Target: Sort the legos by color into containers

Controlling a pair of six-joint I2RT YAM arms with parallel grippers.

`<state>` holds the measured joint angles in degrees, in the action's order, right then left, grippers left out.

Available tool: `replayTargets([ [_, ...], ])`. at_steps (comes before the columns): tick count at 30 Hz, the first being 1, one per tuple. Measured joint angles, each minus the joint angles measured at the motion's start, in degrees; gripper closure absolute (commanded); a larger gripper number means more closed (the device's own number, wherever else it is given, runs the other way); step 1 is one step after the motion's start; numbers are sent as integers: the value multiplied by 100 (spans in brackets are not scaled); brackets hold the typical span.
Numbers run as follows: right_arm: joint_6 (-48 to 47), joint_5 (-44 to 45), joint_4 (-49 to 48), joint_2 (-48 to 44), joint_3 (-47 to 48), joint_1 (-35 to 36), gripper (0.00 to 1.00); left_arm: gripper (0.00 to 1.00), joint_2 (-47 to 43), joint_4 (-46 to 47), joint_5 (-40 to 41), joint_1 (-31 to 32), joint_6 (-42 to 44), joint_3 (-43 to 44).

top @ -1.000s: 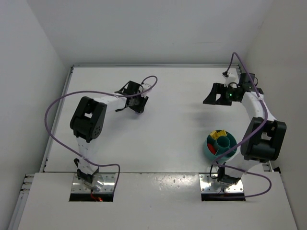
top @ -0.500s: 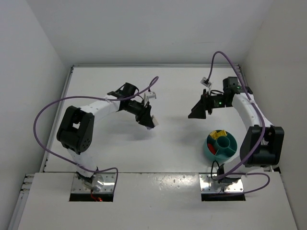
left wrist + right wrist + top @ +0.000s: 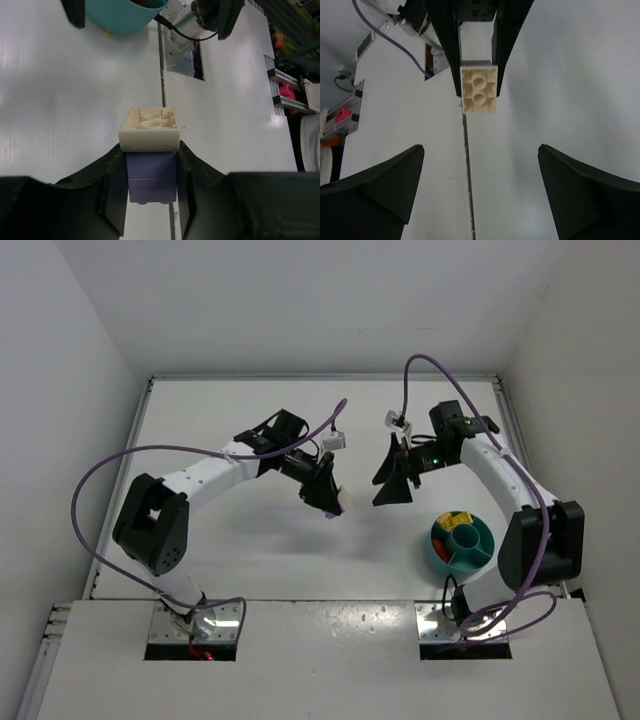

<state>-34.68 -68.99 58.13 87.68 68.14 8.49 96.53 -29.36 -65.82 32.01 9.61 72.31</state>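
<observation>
My left gripper (image 3: 330, 497) (image 3: 151, 172) is shut on a small stack of legos held above the middle of the table: a lavender-purple brick (image 3: 152, 176) between the jaws, with a cream-yellow brick (image 3: 150, 131) stuck on its outer end. My right gripper (image 3: 393, 487) (image 3: 480, 192) is open wide and empty. It faces the left gripper from a short way off, and the cream-yellow brick (image 3: 479, 90) shows straight ahead of it. The round teal bowl (image 3: 436, 553) stands at the near right. It holds a yellow brick (image 3: 456, 519) and a red brick (image 3: 444, 531) in its compartments.
The teal bowl (image 3: 116, 16) also shows beyond the stack in the left wrist view. A seam (image 3: 468, 165) in the table top runs below the grippers. Purple cables loop over both arms. White walls close in the table at the left, back and right.
Both arms have swung in from the back of the table toward its middle. The left gripper moved right and nearer, the right gripper left and nearer, so they now face each other.
</observation>
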Motion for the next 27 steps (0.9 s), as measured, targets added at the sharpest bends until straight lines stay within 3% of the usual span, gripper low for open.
replayTargets([
  [9, 122, 109, -227, 205, 271, 446, 5, 100, -2, 195, -52, 140, -289, 0],
  [17, 505, 236, -619, 299, 273, 688, 17, 100, -4, 304, -85, 181, -439, 0],
  [27, 1224, 299, -1257, 520, 295, 782, 21, 100, -55, 450, -87, 317, -568, 0],
])
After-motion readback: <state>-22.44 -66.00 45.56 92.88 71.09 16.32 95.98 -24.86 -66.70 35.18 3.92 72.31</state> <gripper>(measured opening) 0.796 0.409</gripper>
